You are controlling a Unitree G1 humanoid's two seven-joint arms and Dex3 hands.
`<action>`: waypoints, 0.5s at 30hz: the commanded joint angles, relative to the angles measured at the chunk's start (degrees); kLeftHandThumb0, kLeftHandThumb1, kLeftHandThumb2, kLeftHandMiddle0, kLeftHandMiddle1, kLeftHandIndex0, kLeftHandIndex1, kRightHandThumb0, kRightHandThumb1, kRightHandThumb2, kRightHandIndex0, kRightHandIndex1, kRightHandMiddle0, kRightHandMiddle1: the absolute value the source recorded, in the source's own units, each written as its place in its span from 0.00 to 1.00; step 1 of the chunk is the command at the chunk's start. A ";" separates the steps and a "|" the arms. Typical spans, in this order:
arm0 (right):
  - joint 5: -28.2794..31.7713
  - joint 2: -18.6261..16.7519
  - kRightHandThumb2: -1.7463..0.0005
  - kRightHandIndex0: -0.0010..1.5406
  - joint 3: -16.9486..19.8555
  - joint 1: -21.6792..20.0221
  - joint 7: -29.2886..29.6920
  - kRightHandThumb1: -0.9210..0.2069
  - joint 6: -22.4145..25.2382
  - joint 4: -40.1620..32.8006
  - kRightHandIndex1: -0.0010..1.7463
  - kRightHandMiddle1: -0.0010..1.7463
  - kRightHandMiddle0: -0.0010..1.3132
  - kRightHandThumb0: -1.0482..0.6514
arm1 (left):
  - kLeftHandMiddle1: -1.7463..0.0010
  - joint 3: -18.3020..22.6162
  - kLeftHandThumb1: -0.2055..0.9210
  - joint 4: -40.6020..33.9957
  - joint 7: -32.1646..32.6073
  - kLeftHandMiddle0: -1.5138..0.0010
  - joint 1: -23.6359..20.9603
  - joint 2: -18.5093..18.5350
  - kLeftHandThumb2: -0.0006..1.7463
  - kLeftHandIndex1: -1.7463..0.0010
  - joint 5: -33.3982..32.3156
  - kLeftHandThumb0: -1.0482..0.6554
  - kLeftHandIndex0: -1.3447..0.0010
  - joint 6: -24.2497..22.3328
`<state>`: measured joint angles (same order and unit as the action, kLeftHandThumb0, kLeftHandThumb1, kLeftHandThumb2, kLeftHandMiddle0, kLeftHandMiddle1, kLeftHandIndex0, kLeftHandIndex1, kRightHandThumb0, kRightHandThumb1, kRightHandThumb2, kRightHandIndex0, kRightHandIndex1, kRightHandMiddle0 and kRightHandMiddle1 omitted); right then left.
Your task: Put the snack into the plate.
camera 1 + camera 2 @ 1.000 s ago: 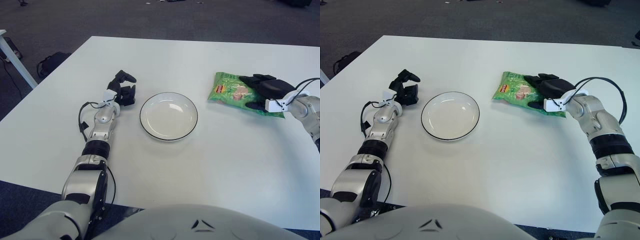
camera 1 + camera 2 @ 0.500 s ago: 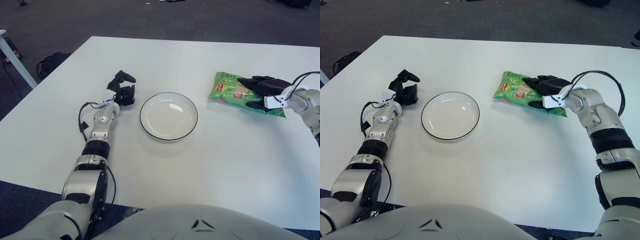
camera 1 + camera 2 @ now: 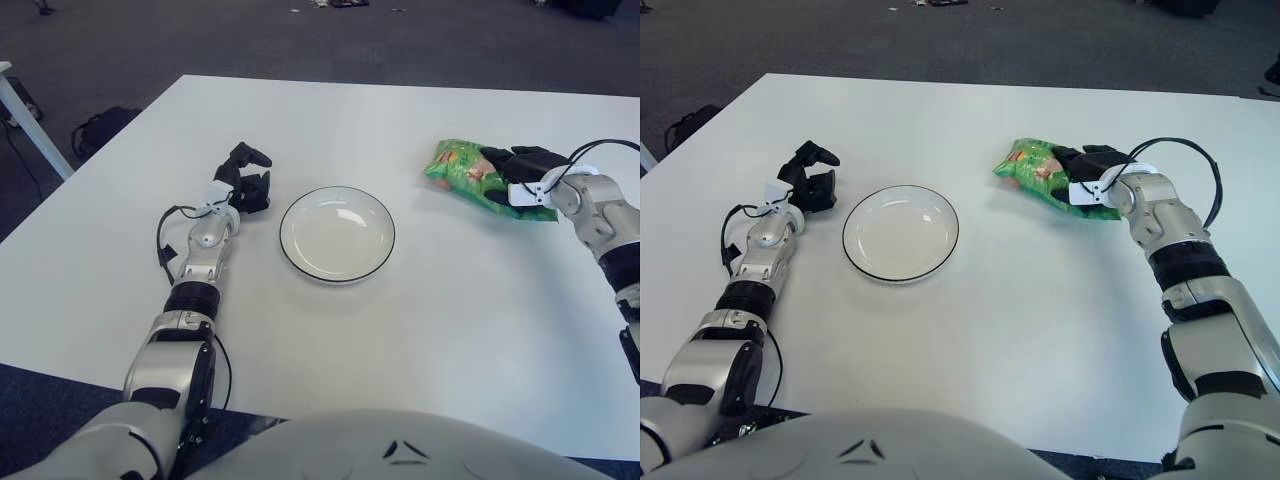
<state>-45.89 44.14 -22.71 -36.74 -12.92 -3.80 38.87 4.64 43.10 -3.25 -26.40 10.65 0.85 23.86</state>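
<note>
Pinching light, crinkly green foil snack bag (image 3: 470,171) mid-body in closed right hand (image 3: 520,172), likely slipping or crushing.

A big white desk (image 3: 400,330) holds a round white plate (image 3: 337,233) with a dark rim near its middle.

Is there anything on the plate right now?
No, the plate is bare, and the green snack bag is off to its right, gripped by the right robot hand.
</note>
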 commanded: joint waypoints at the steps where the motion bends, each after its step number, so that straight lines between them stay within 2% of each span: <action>1: -0.55 -1.94 0.43 0.00 -0.48 6.27 5.25 0.00 1.26 0.99 0.10 0.18 0.00 0.11 | 0.00 -0.79 0.69 2.49 0.83 0.23 4.41 -1.25 0.57 0.00 1.05 0.38 0.69 -0.08; 3: -0.49 -1.69 0.52 0.00 0.00 7.21 9.41 0.00 0.56 0.07 0.45 0.45 0.00 0.18 | 0.00 -0.89 0.69 2.34 0.89 0.23 4.46 -1.31 0.57 0.00 1.05 0.38 0.69 -0.07; 4: -0.82 -1.69 0.56 0.00 -0.05 7.37 12.37 0.00 -0.25 0.59 0.56 0.54 0.00 0.21 | 0.00 -0.91 0.69 2.28 0.82 0.23 4.48 -1.32 0.56 0.00 0.99 0.38 0.69 -0.06; 5: -1.06 -1.69 0.56 0.00 -0.10 7.48 14.53 0.00 -0.82 0.98 0.56 0.54 0.00 0.21 | 0.00 -0.92 0.69 2.24 0.77 0.23 4.50 -1.33 0.56 0.00 0.93 0.38 0.69 -0.06; 6: -1.40 -1.76 0.64 0.00 -0.04 7.70 17.73 0.00 -1.32 1.33 0.77 0.75 0.10 0.31 | 0.00 -0.95 0.69 2.13 0.80 0.23 4.51 -1.38 0.56 0.00 0.91 0.38 0.69 0.01; 8: -1.78 -1.98 0.61 0.05 0.06 7.99 22.58 0.08 -1.87 1.88 0.88 0.80 0.22 0.46 | 0.00 -1.01 0.69 1.97 0.83 0.22 4.54 -1.44 0.57 0.00 0.92 0.38 0.69 0.10; 9: -1.86 -2.10 0.52 0.10 0.05 8.04 24.46 0.19 -2.06 2.19 0.93 0.86 0.27 0.52 | 0.00 -1.04 0.69 1.91 0.83 0.22 4.55 -1.44 0.57 0.00 0.93 0.38 0.69 0.11; 10: -1.57 -2.48 0.49 0.12 0.40 8.12 27.21 0.23 -2.54 2.75 0.94 0.88 0.30 0.54 | 0.00 -1.10 0.69 1.86 0.76 0.22 4.54 -1.45 0.57 0.00 0.92 0.38 0.69 -0.04; 11: -1.32 -2.76 0.39 0.22 0.60 8.14 29.21 0.37 -2.93 3.25 0.92 0.93 0.35 0.57 | 0.00 -1.14 0.69 1.82 0.71 0.22 4.53 -1.46 0.57 0.00 0.91 0.38 0.69 -0.15; 15: 0.60 -3.89 0.23 0.43 1.78 7.97 37.31 0.62 -7.09 5.87 0.85 0.98 0.45 0.61 | 0.00 -1.30 0.68 1.48 1.38 0.21 4.69 -1.73 0.57 0.00 1.20 0.38 0.69 -0.03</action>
<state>-45.94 41.87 -20.84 -30.91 21.33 -8.43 41.80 4.14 42.49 -2.71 -26.35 10.40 1.05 23.90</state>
